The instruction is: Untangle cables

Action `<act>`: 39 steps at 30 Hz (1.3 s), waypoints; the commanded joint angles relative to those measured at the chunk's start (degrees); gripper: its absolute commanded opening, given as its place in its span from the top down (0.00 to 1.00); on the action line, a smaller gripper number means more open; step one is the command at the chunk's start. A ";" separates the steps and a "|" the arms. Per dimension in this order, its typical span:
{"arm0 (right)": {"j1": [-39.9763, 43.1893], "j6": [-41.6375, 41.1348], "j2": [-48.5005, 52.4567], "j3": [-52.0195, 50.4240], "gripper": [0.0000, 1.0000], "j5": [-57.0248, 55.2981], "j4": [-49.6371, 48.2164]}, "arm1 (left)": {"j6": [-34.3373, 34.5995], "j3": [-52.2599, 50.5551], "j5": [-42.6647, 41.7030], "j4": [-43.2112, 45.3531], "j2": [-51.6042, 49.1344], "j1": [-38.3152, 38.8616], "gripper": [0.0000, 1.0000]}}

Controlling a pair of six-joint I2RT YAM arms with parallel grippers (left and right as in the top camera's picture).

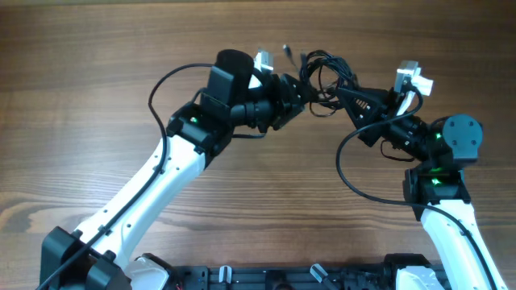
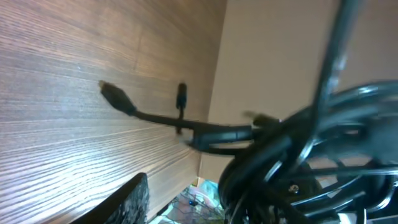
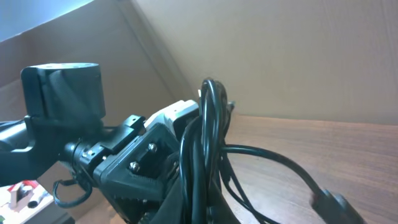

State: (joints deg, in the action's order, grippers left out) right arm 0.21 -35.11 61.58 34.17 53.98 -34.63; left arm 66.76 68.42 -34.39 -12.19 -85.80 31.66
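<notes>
The cables (image 1: 324,74) are a tangle of thin black loops lifted between my two grippers near the table's far edge. Two plug ends (image 1: 286,53) stick out to the upper left. My left gripper (image 1: 297,90) is at the tangle's left side. In the left wrist view the bundle (image 2: 298,155) fills the right. One finger (image 2: 132,202) stands apart from it, and the other finger is hidden. Two plug ends (image 2: 115,96) hang over the wood. My right gripper (image 1: 343,97) is shut on the strands (image 3: 208,137), which run up between its fingers (image 3: 205,208).
The wooden table (image 1: 97,72) ends at a far edge close behind the tangle. A beige wall (image 3: 298,56) stands past it. The arms' own thicker black cables (image 1: 355,173) loop beside each arm. The left gripper's body (image 3: 140,165) sits close against the right gripper.
</notes>
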 commanded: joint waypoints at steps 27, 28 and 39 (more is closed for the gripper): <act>0.04 6.71 0.09 1.03 0.14 0.04 9.38 | -85.64 0.48 16.87 0.76 0.63 1.07 0.96; 0.04 6.91 0.09 1.03 0.14 -0.37 9.99 | -87.97 0.48 18.18 0.22 0.63 1.07 0.96; 0.04 17.33 0.09 1.01 0.34 -0.28 17.42 | -96.35 0.48 18.86 1.25 0.63 1.07 0.96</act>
State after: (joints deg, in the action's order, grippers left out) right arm 0.21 -22.63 61.67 34.28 53.58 -18.72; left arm -28.34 68.53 -16.05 -11.75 -85.78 32.88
